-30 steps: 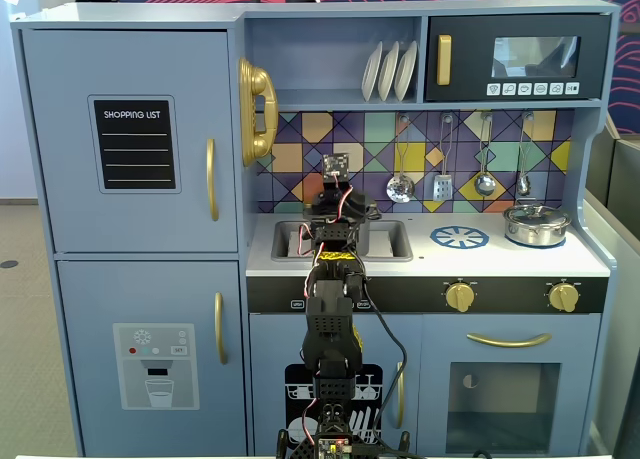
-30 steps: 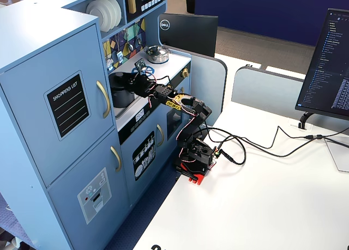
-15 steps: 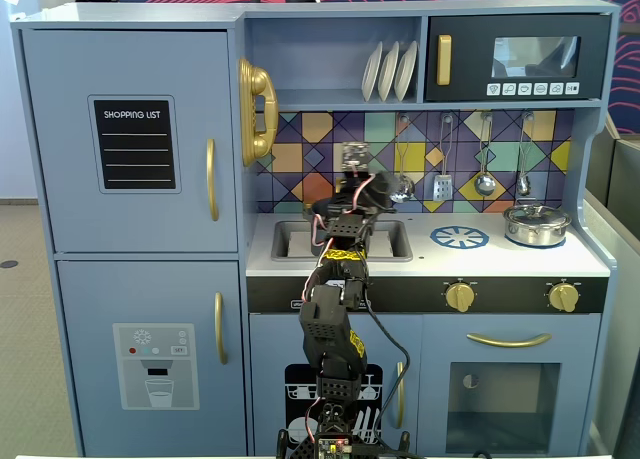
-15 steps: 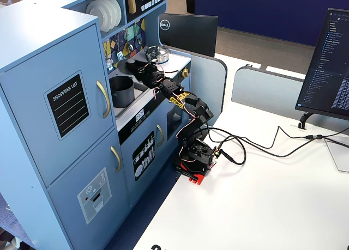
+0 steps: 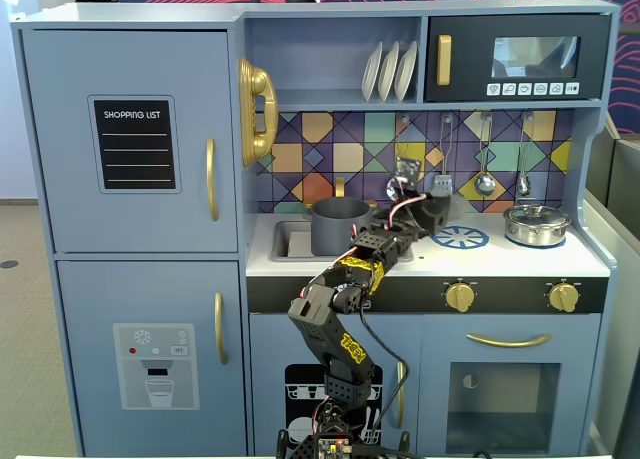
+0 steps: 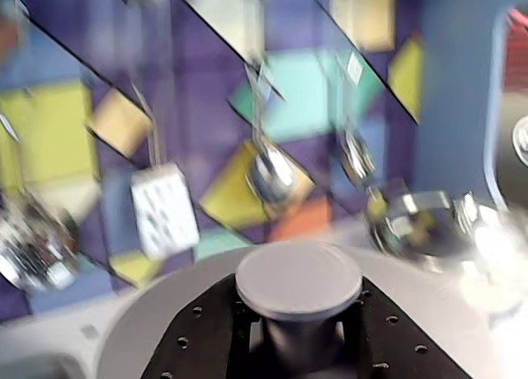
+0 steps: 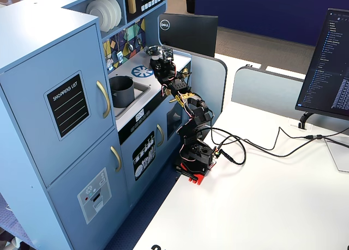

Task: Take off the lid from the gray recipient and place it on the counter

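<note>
Pincer [image 6: 299, 333] gripping matte round lid [image 6: 299, 278]

The toy kitchen [image 5: 140, 179] is pale blue all over, with gold handles [image 5: 211, 179] and a black chalkboard panel [image 5: 135, 144] lettered in white. Its back wall [image 5: 340, 144] is a patchwork of purple, yellow, teal and orange shapes. The counter [image 5: 500, 261] is a white surface carrying a blue-and-white spoked burner print [image 5: 460, 238]. At nine o'clock from that print stands the matte dark gray recipient [image 5: 341, 226]; at three o'clock, a shiny silver pot [image 5: 536, 225]. The lid [image 6: 299, 278] is flat gray between the black claw [image 6: 299, 346] fingers. The arm [image 5: 340, 319] is black with yellow markings.
</note>
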